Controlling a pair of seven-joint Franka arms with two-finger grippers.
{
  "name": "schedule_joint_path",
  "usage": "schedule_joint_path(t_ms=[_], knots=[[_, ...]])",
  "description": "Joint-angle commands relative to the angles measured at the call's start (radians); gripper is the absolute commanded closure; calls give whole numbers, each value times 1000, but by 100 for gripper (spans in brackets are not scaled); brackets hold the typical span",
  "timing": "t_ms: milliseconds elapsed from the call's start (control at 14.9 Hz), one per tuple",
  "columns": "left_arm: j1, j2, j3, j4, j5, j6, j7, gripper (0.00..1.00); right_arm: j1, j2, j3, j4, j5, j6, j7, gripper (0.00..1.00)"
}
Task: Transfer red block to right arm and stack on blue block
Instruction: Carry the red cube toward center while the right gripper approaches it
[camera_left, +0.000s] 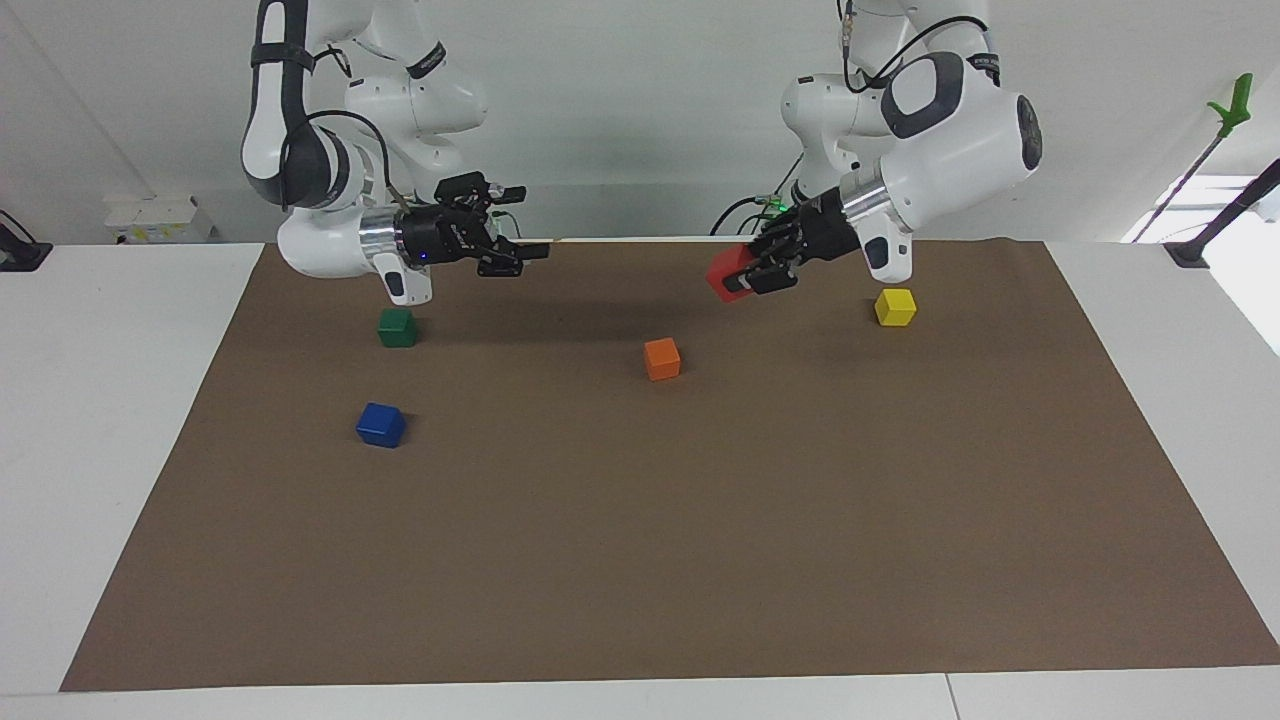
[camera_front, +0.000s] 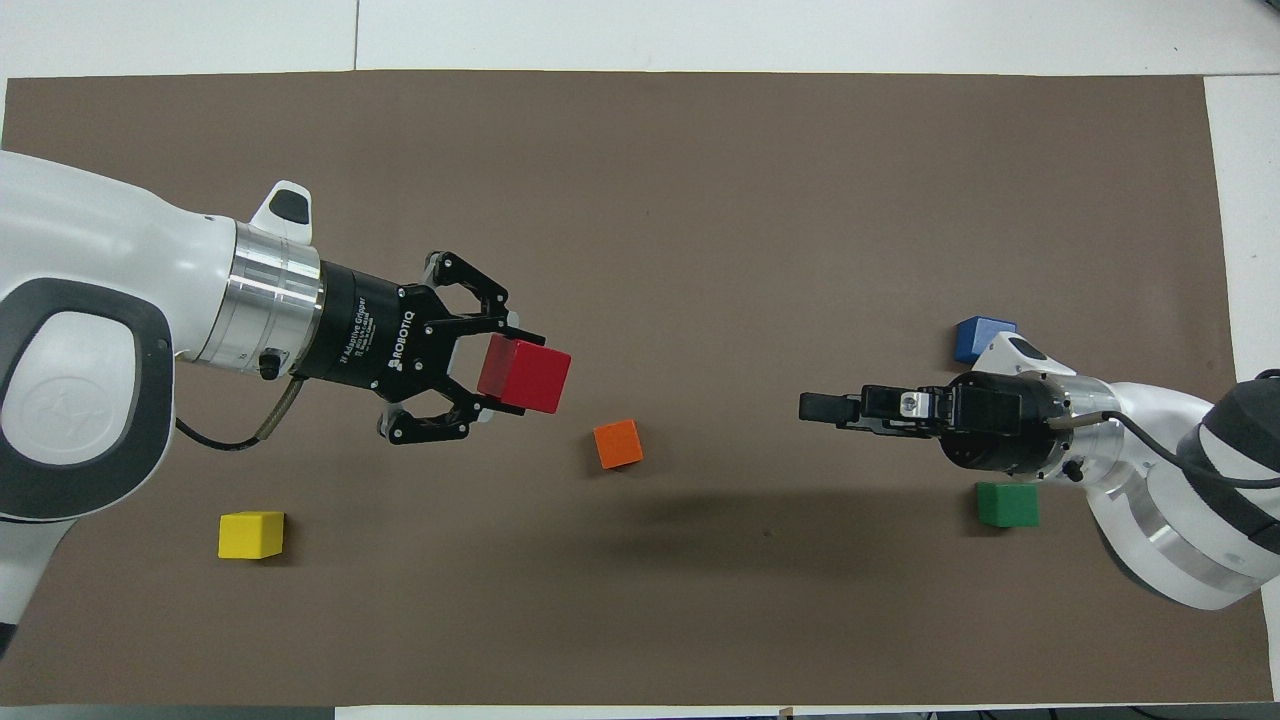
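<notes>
Red block (camera_front: 523, 374) is sitting clamped in your left gripper (camera_front: 480, 372), raised over the mat (camera_left: 640, 560) beside the orange cube (camera_left: 662, 359). Your right gripper (camera_left: 520, 250), fingers parted, is hovering near the green cube (camera_left: 397, 327); the blue block (camera_left: 381, 424) is lying farther out.

A brown mat (camera_left: 640, 560) is spread over the white desk (camera_left: 110, 420). On it, an orange cube (camera_left: 662, 359) is set near the middle. A green cube (camera_left: 397, 327) is placed toward the right arm's end, and a yellow cube (camera_left: 895, 307) toward the left arm's end.
</notes>
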Motion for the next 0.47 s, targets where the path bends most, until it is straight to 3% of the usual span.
schedule_joint_path(t_ms=[0,201,402], knots=[[-9,-59,-11,-70,-121,36,-113,100,41,-15,-5,-65,92,-40,-24,0],[-80,-141,-14,-181,-263,191,-126,100,70,35,-5,-83,149,-107,-59,0],[-270,-152,-12,-208,-274,395,-284,100,89,178,-3,-82,155,-239,-183,0]])
